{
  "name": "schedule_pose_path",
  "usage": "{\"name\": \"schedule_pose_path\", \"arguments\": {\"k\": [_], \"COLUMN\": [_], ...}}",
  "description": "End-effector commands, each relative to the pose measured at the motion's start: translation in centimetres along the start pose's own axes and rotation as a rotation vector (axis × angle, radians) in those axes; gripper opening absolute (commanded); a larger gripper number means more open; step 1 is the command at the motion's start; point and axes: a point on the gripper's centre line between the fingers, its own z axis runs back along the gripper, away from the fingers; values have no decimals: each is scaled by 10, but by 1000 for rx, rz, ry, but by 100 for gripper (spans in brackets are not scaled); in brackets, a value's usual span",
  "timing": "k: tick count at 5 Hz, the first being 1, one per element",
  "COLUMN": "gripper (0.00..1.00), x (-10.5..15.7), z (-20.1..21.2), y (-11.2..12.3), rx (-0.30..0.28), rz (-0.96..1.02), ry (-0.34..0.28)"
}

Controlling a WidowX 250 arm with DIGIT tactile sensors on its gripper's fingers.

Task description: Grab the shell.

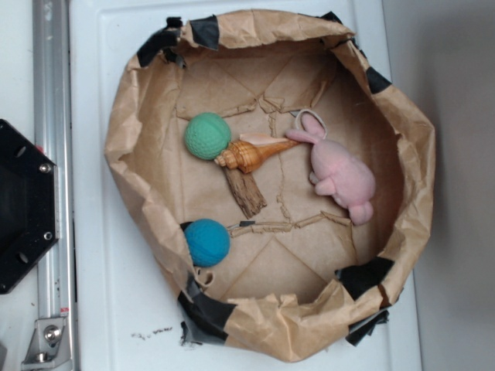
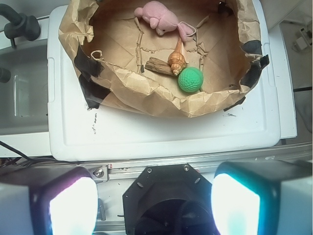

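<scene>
The shell (image 1: 251,154), glossy orange-tan with a long pointed end, lies in the middle of the brown paper nest (image 1: 139,93), its blunt end against the green ball (image 1: 207,136) and its tip toward the pink plush bunny (image 1: 340,174). In the wrist view the shell (image 2: 176,58) sits just above the green ball (image 2: 190,80). My gripper (image 2: 154,205) does not show in the exterior view. In the wrist view its two fingers stand wide apart, high above the black base, far short of the nest, with nothing between them.
A dark wood chunk (image 1: 245,192) lies just below the shell. A blue ball (image 1: 207,242) rests at the nest's lower left wall. The nest sits on a white lid (image 1: 100,309). The black robot base (image 1: 23,205) and a metal rail (image 1: 52,116) stand at the left.
</scene>
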Motion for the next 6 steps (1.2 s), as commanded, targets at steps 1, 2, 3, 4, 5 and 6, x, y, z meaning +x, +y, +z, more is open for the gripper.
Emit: {"name": "schedule_pose_path", "arguments": {"k": [1, 2, 3, 4, 5, 6], "gripper": [100, 100, 100, 100, 100, 100], "x": [0, 44, 80, 120, 136, 136], "z": [0, -17, -34, -85, -141, -194], "y": [0, 20, 38, 52, 42, 29], "rx": [0, 9, 75, 64, 79, 109], "rz": [0, 63, 97, 133, 54, -33], "ry": [0, -113, -186, -151, -28, 103]}}
